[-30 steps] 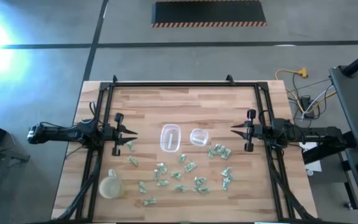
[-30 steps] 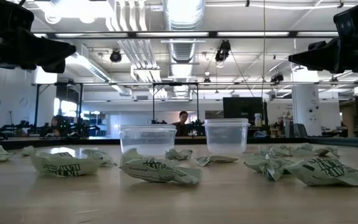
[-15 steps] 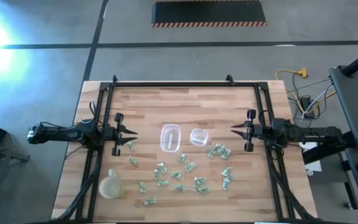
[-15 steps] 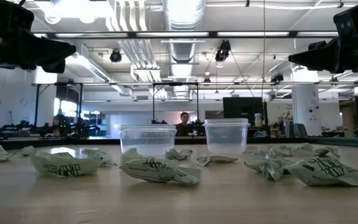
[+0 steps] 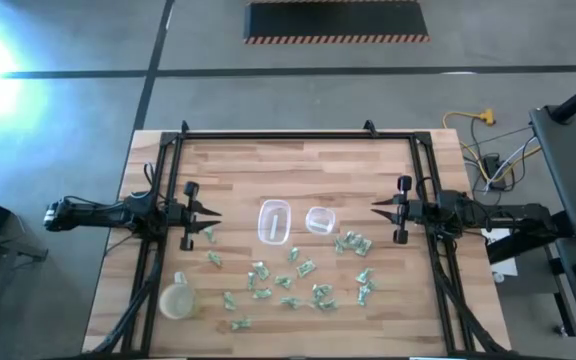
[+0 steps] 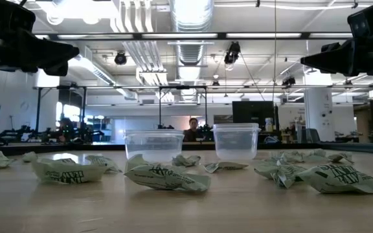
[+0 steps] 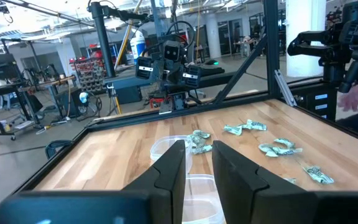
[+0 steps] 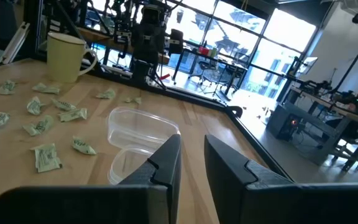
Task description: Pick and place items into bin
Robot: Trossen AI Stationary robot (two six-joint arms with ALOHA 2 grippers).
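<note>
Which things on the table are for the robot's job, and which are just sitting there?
For the job:
- wrapped pieces, scattered over the table
- two clear containers at the middle, nothing in them yet

Just sitting there:
- yellowish cup, near the left corner
- frame round the table

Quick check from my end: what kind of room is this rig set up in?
Probably a robotics lab or open workshop hall. Bare ducts run along the ceiling, workbenches and racks crowd the background, and another arm rig stands beyond the wooden table.
</note>
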